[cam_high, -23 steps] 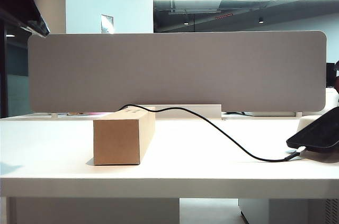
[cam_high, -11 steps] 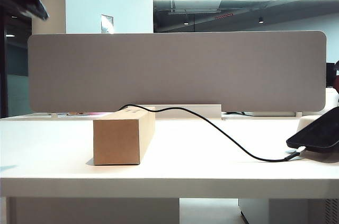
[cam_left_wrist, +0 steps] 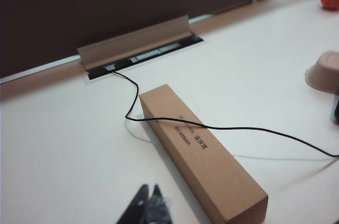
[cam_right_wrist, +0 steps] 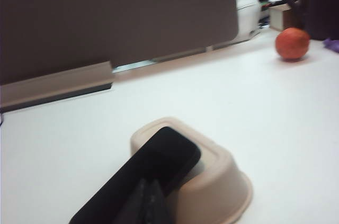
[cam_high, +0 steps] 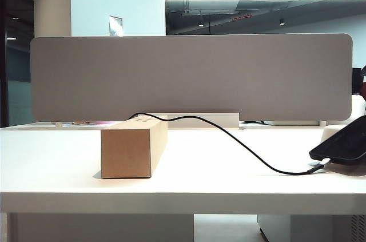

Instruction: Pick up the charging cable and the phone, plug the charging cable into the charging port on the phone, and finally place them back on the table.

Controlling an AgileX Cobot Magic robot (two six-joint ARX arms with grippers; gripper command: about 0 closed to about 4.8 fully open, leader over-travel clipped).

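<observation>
White table (cam_high: 51, 162) bears cardboard box (cam_high: 132, 149), cable (cam_high: 240, 142), bowl (cam_right_wrist: 217, 181).

Cardboard box (cam_left_wrist: 201, 152) — small black print along its top face, upside down in the left wrist view, too blurred to read. Wall notice (cam_high: 116, 26) above the divider — unreadable.

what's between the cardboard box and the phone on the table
Only the cable, draped from the box down to the phone; otherwise bare table, in the exterior view.
</observation>
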